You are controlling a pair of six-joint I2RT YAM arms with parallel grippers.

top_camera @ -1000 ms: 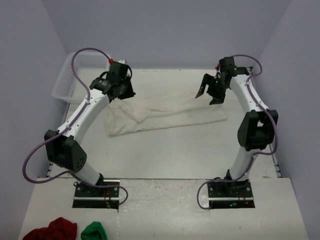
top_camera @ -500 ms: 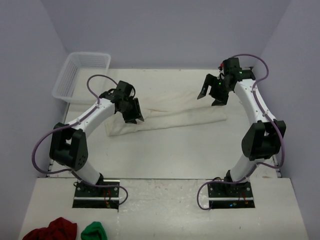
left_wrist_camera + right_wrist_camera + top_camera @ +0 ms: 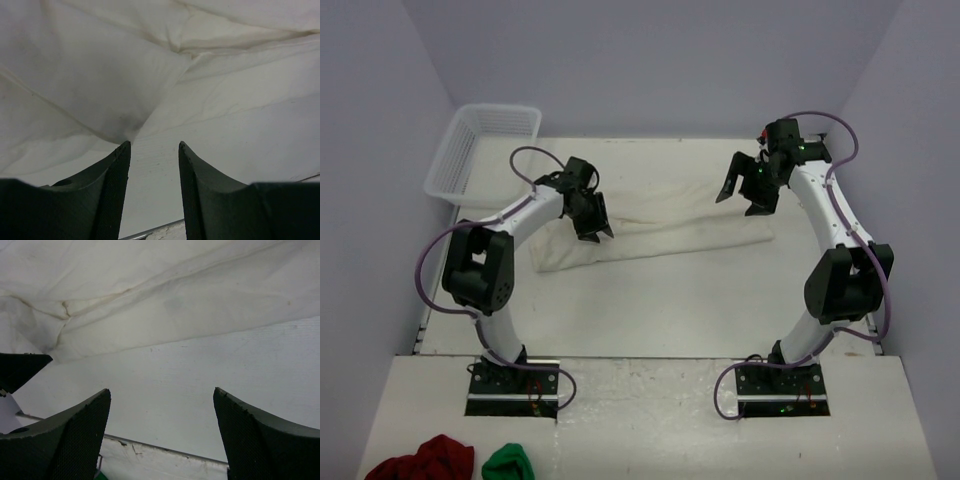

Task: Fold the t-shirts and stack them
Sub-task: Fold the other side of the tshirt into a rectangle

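Lengthwise, t-shirt [image 3: 670,236] runs left-right.

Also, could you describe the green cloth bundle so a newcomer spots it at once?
Find the left arm's black base plate. Nearer the camera lies a small bright green cloth bundle; its neighbour, on its left, is a larger dark red bundle.

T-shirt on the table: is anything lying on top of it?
Nothing visible on the t-shirt: both wrist views show bare cloth. The left gripper and right gripper, both open, hang near its ends. In the top view they hide some of the cloth beneath them.
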